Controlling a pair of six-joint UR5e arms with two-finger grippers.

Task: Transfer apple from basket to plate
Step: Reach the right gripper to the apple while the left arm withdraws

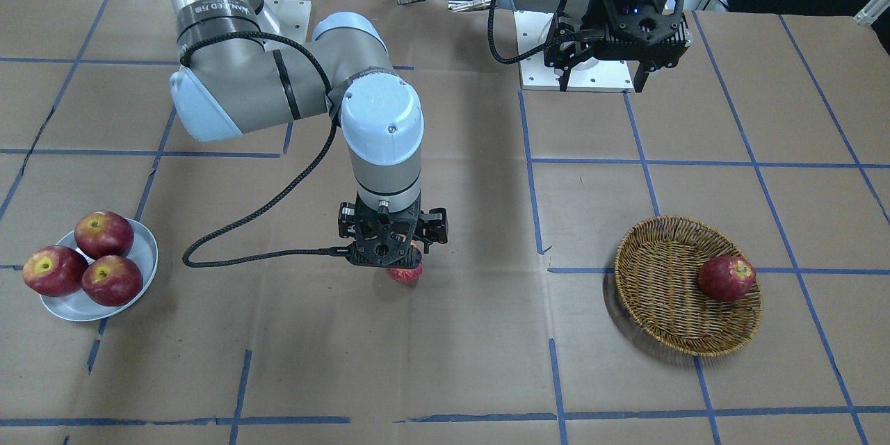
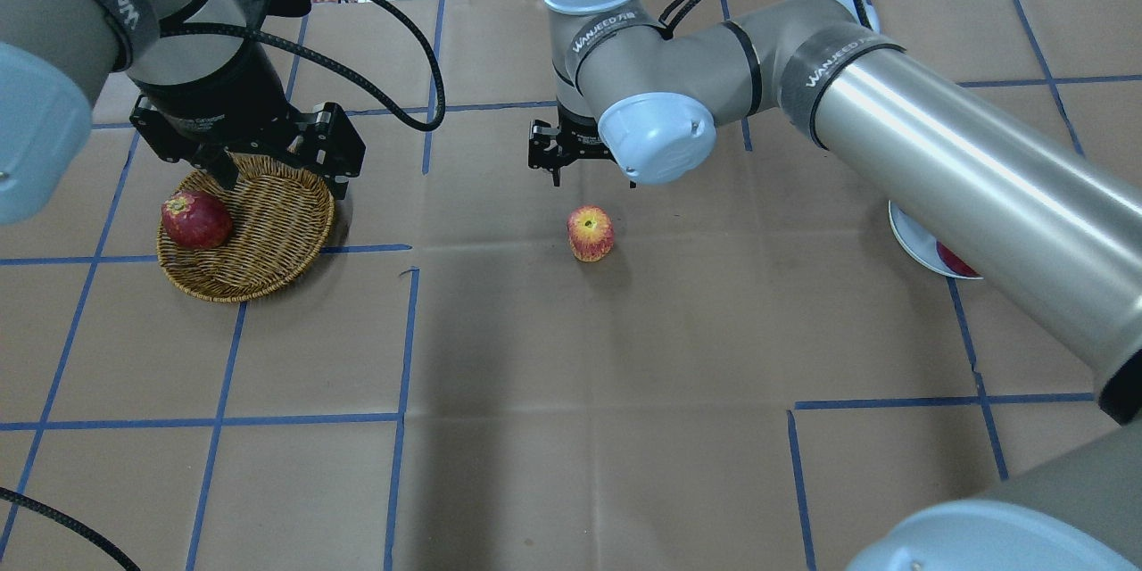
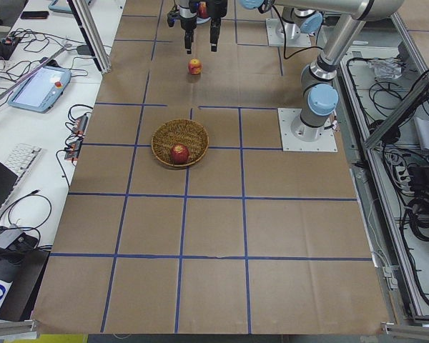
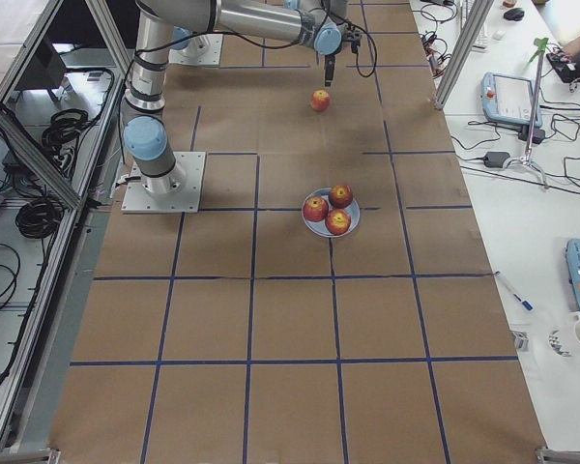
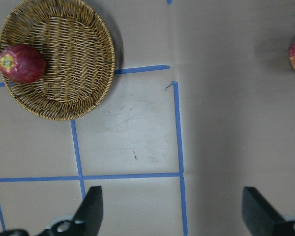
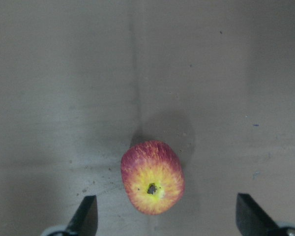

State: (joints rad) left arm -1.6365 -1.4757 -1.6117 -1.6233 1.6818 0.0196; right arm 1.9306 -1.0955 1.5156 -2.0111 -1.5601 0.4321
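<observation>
Two arms stand over the paper-covered table (image 2: 571, 357). The right arm (image 2: 937, 161) reaches far out to mid-table, and the left arm (image 2: 169, 36) hangs near the basket (image 2: 277, 241).

The basket sits well below the left claw (image 5: 171, 206), off to one side of its fingers, and well apart from the right claw (image 6: 164, 219). The plate (image 1: 144, 250) lies well apart from both claws, on the side of the right claw away from the basket. It carries three dark apples (image 1: 104, 234). One more dark apple (image 2: 195, 219) rests in the basket against its rim.

The left claw has its fingers spread wide and holds nothing, with table paper beneath. The right claw's fingers are also spread wide and point straight down.

The apple (image 2: 591, 233) stands on the table directly under the right claw, stem dimple up. It sits between the lines of the two fingers, somewhat nearer one of them. In the side views the fingertips hang above it with a gap, touching nothing. It lies between basket and plate.
</observation>
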